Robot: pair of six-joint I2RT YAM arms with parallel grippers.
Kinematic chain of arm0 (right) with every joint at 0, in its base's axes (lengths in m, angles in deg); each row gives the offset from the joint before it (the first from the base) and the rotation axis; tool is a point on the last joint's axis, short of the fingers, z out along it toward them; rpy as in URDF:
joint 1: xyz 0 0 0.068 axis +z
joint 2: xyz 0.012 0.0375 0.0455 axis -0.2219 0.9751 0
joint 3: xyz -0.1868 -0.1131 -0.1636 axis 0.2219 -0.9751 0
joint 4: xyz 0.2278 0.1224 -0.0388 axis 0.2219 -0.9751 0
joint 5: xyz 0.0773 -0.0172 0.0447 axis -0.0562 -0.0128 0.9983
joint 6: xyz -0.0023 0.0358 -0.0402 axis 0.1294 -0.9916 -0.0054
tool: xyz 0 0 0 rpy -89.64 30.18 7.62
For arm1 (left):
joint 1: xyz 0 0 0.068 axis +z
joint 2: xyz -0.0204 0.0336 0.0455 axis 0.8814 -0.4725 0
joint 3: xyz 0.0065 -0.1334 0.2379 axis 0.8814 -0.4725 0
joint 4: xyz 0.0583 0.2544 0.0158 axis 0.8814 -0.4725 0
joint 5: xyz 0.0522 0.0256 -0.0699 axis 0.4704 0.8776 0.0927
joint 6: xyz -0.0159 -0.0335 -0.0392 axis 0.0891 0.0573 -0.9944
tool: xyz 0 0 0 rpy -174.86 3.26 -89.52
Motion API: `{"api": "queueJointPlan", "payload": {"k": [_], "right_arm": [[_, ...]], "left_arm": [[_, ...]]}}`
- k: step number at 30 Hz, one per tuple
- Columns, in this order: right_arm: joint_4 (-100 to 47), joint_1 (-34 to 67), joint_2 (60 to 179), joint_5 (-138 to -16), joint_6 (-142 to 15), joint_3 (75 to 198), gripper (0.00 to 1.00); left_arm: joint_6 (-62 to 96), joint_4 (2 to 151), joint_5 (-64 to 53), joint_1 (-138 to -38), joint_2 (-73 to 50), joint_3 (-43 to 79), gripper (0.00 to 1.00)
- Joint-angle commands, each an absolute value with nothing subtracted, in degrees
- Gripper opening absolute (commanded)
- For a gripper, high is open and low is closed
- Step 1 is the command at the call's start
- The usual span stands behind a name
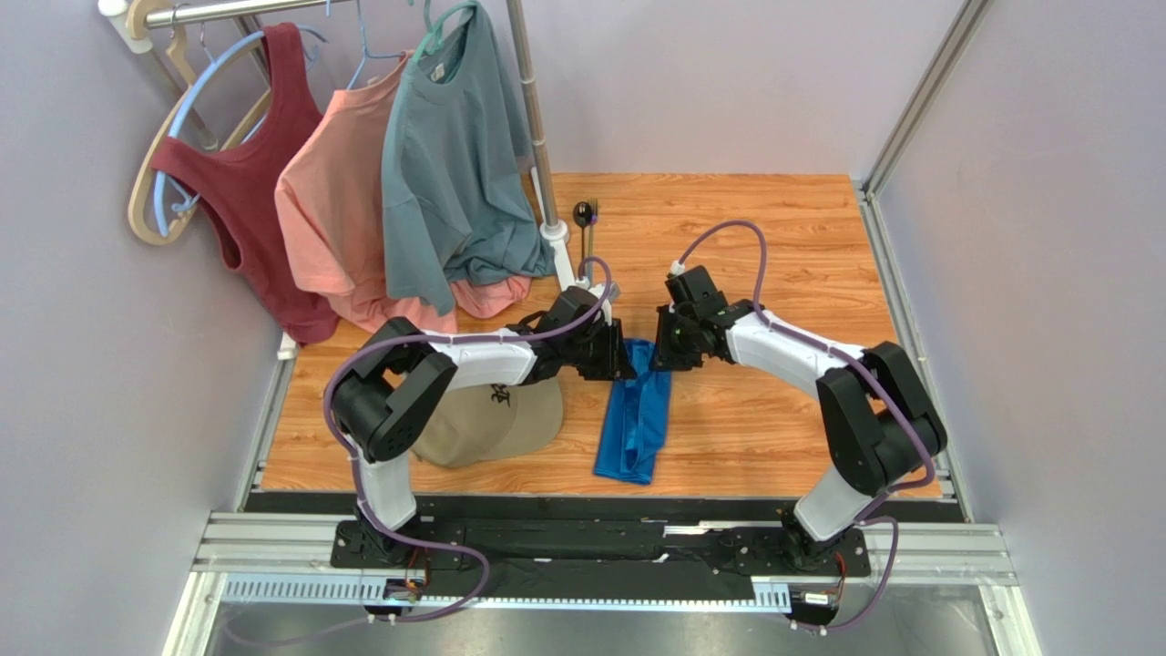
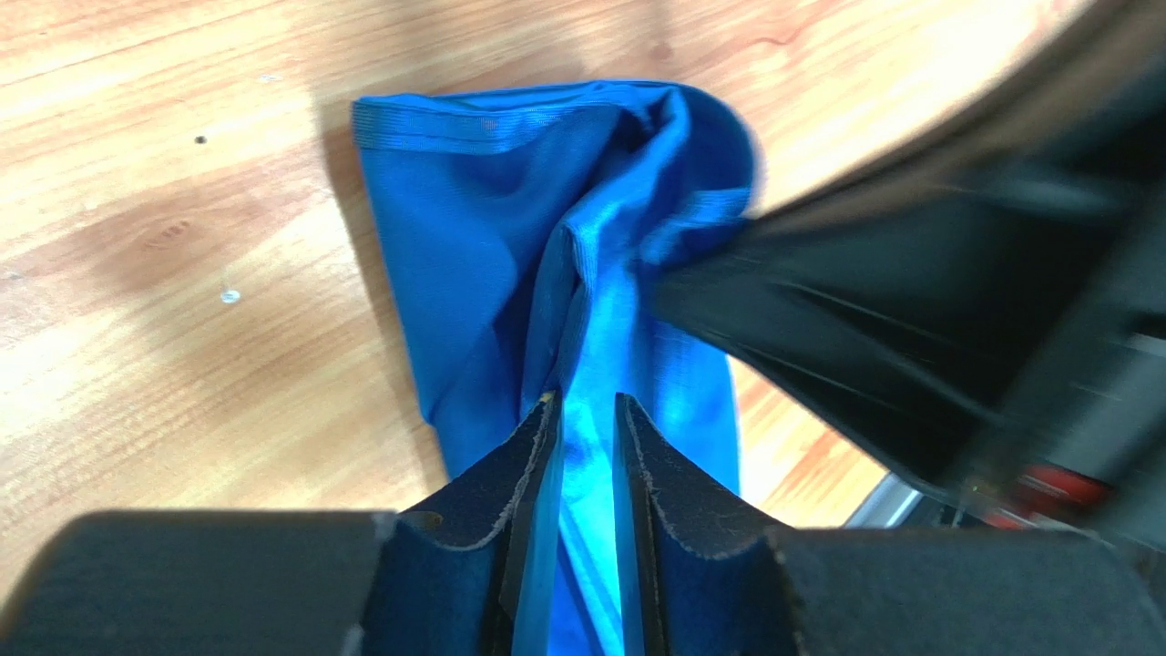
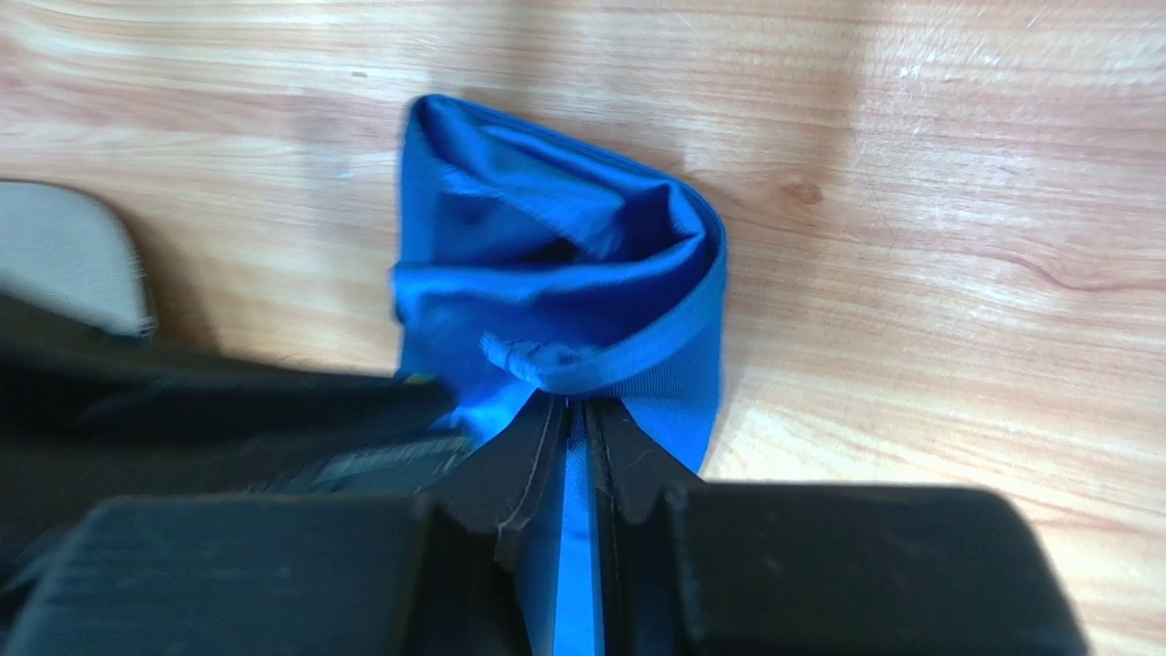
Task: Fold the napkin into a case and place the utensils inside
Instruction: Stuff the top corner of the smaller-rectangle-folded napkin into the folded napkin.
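Note:
The bright blue napkin [image 1: 634,429] lies as a narrow bunched strip on the table under both grippers. My left gripper [image 1: 624,361] is slightly open at its upper left edge; in the left wrist view the cloth [image 2: 548,260] runs between the fingers [image 2: 479,506]. My right gripper [image 1: 663,358] is shut on the upper right edge, with the cloth [image 3: 561,274] pinched between its fingers [image 3: 637,465]. A dark spoon [image 1: 585,219] lies far back near the rack pole. The fork is out of view.
A tan cap [image 1: 493,421] lies left of the napkin, partly under my left arm. A clothes rack [image 1: 537,137] with a maroon top, a pink shirt and a grey-teal T-shirt [image 1: 452,164] stands at the back left. Walls enclose the table.

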State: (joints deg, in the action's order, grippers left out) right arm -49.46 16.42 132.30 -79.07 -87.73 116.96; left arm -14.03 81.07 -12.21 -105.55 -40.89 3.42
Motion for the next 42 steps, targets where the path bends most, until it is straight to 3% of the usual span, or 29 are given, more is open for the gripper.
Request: {"api": "queueJointPlan", "payload": {"k": [1,6,12,18,27,29,33,42], "right_arm": [[-49.29,16.71,128.11,-78.11,-86.85,117.05,0.13],[-49.03,16.71,128.90,-75.47,-87.20,117.75,0.06],[-45.69,16.71,131.45,-70.99,-88.08,118.46,0.01],[-43.32,16.80,134.51,-68.71,-88.52,118.81,0.01],[-39.71,16.63,135.75,-65.97,-88.52,117.84,0.05],[-39.18,16.71,136.28,-65.89,-88.34,117.49,0.05],[-37.87,16.45,136.98,-65.01,-88.08,116.70,0.07],[-35.67,16.27,138.30,-62.72,-88.08,116.26,0.08]], "left_arm": [[-13.35,82.87,-12.61,-104.35,-41.08,3.96,0.28],[-13.52,84.01,-12.87,-104.26,-41.79,3.61,0.28],[-13.87,86.21,-13.31,-104.17,-43.81,2.82,0.18],[-13.87,87.88,-12.87,-104.17,-44.51,1.76,0.10],[-13.35,89.37,-12.96,-104.17,-43.90,0.36,0.07],[-13.08,89.72,-13.13,-104.26,-42.76,-0.17,0.09],[-13.08,89.64,-13.48,-103.73,-39.42,-2.36,0.22],[-12.82,87.01,-15.68,-100.04,-34.23,-3.08,0.31]]}}
